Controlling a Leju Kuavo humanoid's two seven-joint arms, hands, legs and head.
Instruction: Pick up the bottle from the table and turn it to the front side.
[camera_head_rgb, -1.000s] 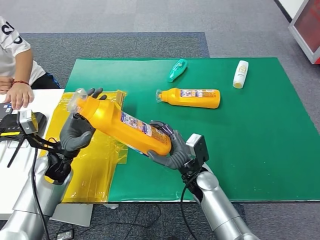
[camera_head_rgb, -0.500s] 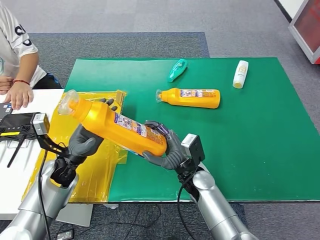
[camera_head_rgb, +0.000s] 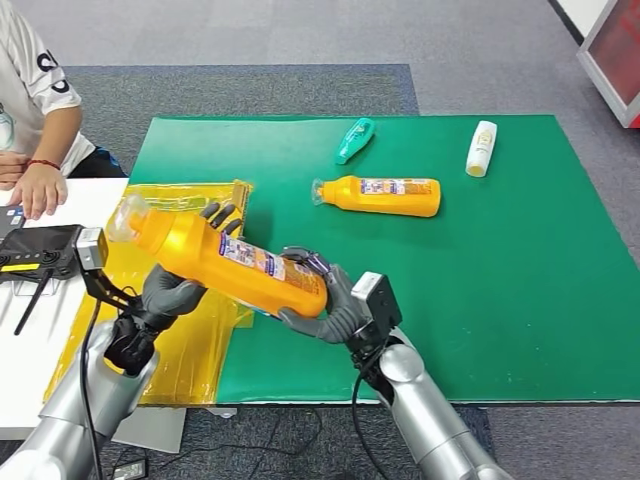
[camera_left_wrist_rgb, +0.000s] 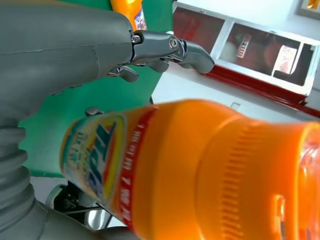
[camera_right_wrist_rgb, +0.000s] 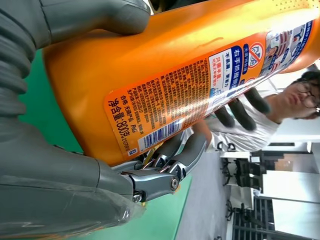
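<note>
Holding: both hands carry one orange bottle (camera_head_rgb: 226, 262) in the air above the near edge of the desk (camera_head_rgb: 528, 300), over the border of the green mat (camera_head_rgb: 490, 250) and the yellow sheet (camera_head_rgb: 181, 350).
Bottle pose: tilted, clear cap (camera_head_rgb: 124, 215) end raised toward the robot's left, base lower toward its right; a printed label with small text and a barcode faces the right wrist camera.
Right hand: the right hand (camera_head_rgb: 321, 305) grips the base end, thumb over one side and fingers (camera_right_wrist_rgb: 177, 165) curled under the other, pressed against the label.
Left hand: the left hand (camera_head_rgb: 170, 290) cradles the bottle near its shoulder from below; dark fingertips (camera_head_rgb: 219, 215) stick up behind the body. In the left wrist view its fingers (camera_left_wrist_rgb: 166, 47) lie stretched out beside the bottle, so it supports more than it clamps.
Other bottles: a second orange bottle (camera_head_rgb: 381, 195) lies on its side farther back on the mat, a teal bottle (camera_head_rgb: 355, 140) behind it, and a white bottle (camera_head_rgb: 481, 148) well apart to the right.
Left side: a person's hand (camera_head_rgb: 34, 190) rests on a white surface (camera_head_rgb: 30, 330) next to a black device (camera_head_rgb: 38, 252).
</note>
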